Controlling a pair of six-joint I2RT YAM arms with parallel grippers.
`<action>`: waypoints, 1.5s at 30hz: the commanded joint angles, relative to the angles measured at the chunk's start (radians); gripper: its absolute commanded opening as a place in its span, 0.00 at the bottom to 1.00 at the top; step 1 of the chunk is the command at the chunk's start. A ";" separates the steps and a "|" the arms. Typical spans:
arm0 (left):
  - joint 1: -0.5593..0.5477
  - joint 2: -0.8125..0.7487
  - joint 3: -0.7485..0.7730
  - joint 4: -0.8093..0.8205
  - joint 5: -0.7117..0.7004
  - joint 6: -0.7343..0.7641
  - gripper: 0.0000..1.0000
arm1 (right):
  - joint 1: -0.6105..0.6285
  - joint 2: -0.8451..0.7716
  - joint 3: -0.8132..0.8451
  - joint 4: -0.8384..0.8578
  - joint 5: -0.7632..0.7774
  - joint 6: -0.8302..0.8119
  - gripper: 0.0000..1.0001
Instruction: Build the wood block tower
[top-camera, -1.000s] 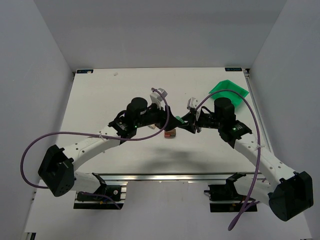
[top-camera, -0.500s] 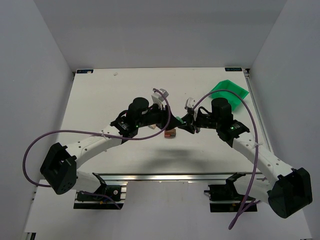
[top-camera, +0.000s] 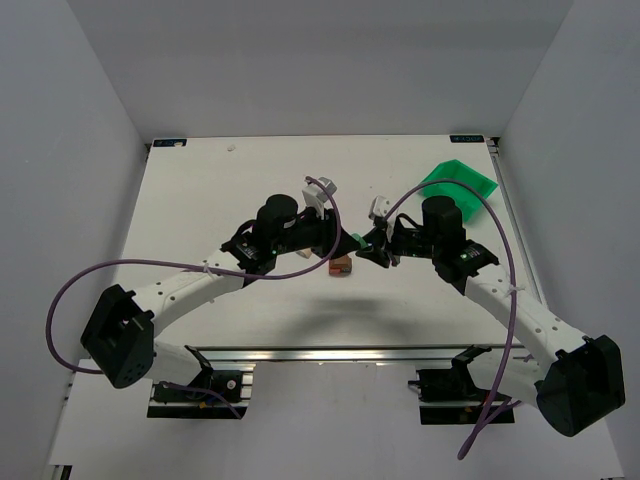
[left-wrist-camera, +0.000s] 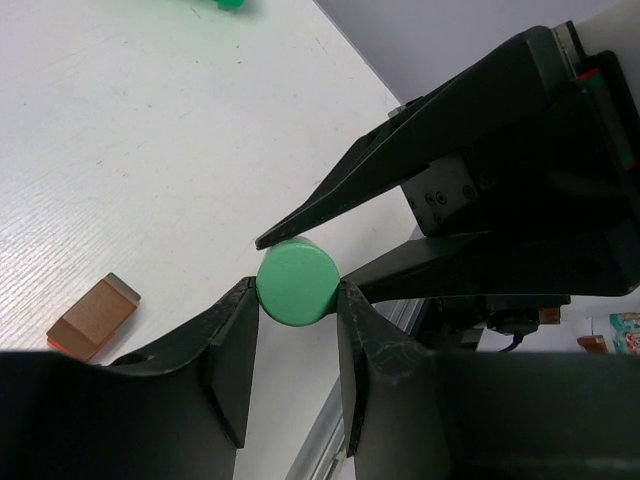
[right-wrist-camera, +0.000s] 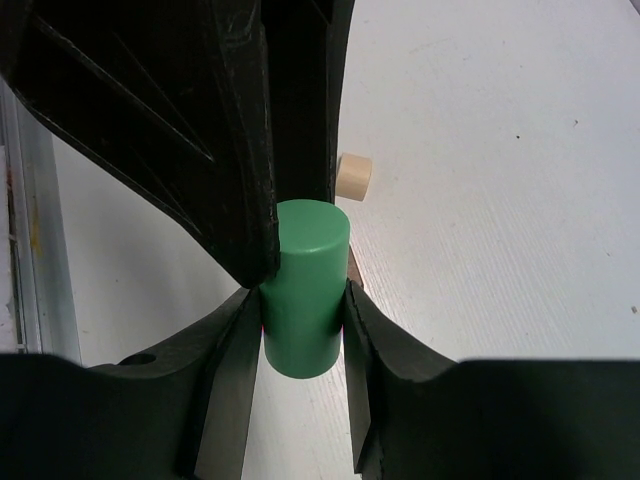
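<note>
left gripper (left-wrist-camera: 295, 289): clamped on the green cylinder (left-wrist-camera: 296, 281); in the left wrist view its two black fingers press the cylinder's sides from below; the cylinder's flat round end faces that camera
right gripper (right-wrist-camera: 302, 300): also closed on the green cylinder; in the right wrist view one finger lies against each side of its lower half; in the left wrist view its fingers come in from the upper right, one tip at the cylinder's upper edge, the other against its right side
green cylinder: held between both grippers at once, off the table (top-camera: 200, 200) and over its middle; in the top view only a small spot of green shows where the two grippers meet
wood block tower (top-camera: 341, 265): stands on the table just on the arm-base side of the meeting grippers, touched by neither; in the left wrist view it shows as a brown block lying on a red one; whether there are more layers, cannot tell
cream block (right-wrist-camera: 354, 176): lies alone on the table, seen in the right wrist view just past the left gripper's finger
green bin (top-camera: 458, 182): at the far right of the table, beyond the right arm; well apart from the tower
arms: both reach inward from the near corners; their wrists face each other over the centre
</note>
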 joint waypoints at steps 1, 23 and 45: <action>-0.012 0.001 0.027 0.053 0.041 -0.009 0.17 | 0.019 0.001 0.032 0.001 -0.004 -0.017 0.33; -0.018 0.058 0.148 -0.349 -0.316 0.207 0.00 | 0.016 -0.067 -0.011 -0.016 0.595 0.341 0.89; -0.081 0.230 0.228 -0.342 -0.496 0.255 0.00 | 0.013 -0.137 -0.075 -0.076 0.970 0.526 0.89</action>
